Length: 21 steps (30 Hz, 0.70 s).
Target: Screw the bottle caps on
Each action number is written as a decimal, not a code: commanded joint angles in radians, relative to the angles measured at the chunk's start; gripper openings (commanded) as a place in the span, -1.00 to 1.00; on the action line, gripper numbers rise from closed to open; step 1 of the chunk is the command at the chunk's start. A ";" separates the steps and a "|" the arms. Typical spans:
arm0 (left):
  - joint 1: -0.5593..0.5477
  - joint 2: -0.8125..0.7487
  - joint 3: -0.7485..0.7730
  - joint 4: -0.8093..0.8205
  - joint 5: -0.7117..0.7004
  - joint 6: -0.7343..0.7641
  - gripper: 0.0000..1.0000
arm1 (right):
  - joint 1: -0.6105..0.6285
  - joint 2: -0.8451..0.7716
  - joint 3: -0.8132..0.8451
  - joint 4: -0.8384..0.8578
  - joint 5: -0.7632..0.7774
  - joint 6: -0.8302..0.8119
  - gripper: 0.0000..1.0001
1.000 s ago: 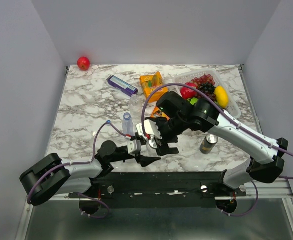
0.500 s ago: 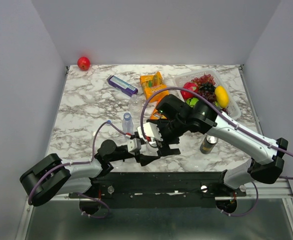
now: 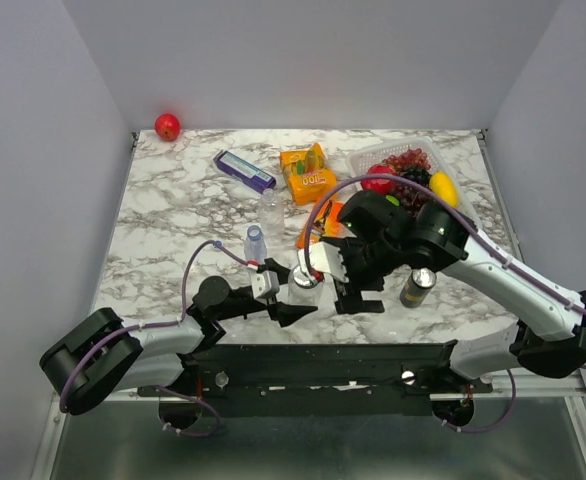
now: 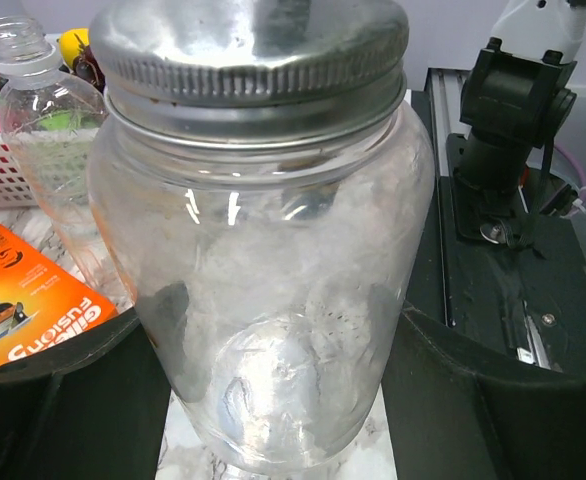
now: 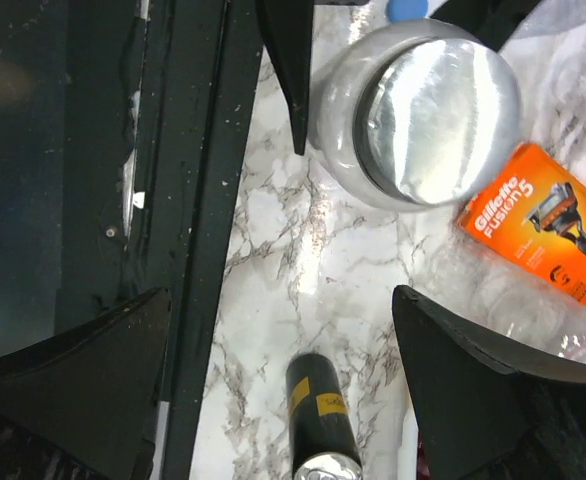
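A clear bottle (image 3: pixel 256 247) stands left of my left gripper (image 3: pixel 288 303). An uncapped clear bottle (image 3: pixel 270 205) lies farther back. Another uncapped bottle (image 4: pixel 53 140) stands behind a glass jar (image 4: pixel 273 250) with a silver metal lid (image 4: pixel 253 50). The jar sits between my left gripper's fingers (image 4: pixel 63 410), which press its sides. In the right wrist view the jar (image 5: pixel 423 110) is ahead of my right gripper (image 5: pixel 281 300), which is open and empty above the marble. A blue cap (image 5: pixel 405 8) shows at that view's top edge.
A dark can (image 3: pixel 416 287) stands right of my right gripper (image 3: pixel 358 290) and shows in the right wrist view (image 5: pixel 323 420). An orange razor pack (image 5: pixel 538 225), an orange snack box (image 3: pixel 306 172), a purple box (image 3: pixel 243 170), a fruit basket (image 3: pixel 468 225) and a red ball (image 3: pixel 167 126) are around.
My right gripper drew back to the right. My left gripper kept hold of the jar.
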State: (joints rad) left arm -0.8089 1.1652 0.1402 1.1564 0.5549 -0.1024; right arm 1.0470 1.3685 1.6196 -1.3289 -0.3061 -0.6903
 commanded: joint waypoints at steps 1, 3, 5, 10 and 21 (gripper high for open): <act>-0.010 -0.006 0.022 -0.006 0.037 0.001 -1.00 | -0.024 0.038 0.120 0.031 0.045 0.061 0.99; -0.015 -0.015 0.032 -0.030 0.039 0.000 -1.00 | -0.024 0.092 0.181 0.062 0.024 0.048 1.00; -0.022 -0.015 0.036 -0.044 0.043 -0.003 -1.00 | -0.024 0.124 0.195 0.118 -0.011 0.014 1.00; -0.030 -0.004 0.053 -0.072 0.033 -0.006 -1.00 | -0.019 0.161 0.210 0.108 -0.145 -0.098 1.00; -0.030 -0.005 0.064 -0.077 0.014 -0.003 -1.00 | 0.012 0.159 0.134 0.070 -0.203 -0.175 1.00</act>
State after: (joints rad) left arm -0.8352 1.1652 0.1745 1.0668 0.5732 -0.1032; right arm 1.0496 1.5352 1.7756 -1.2316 -0.4767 -0.8280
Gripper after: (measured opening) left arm 0.777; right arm 0.998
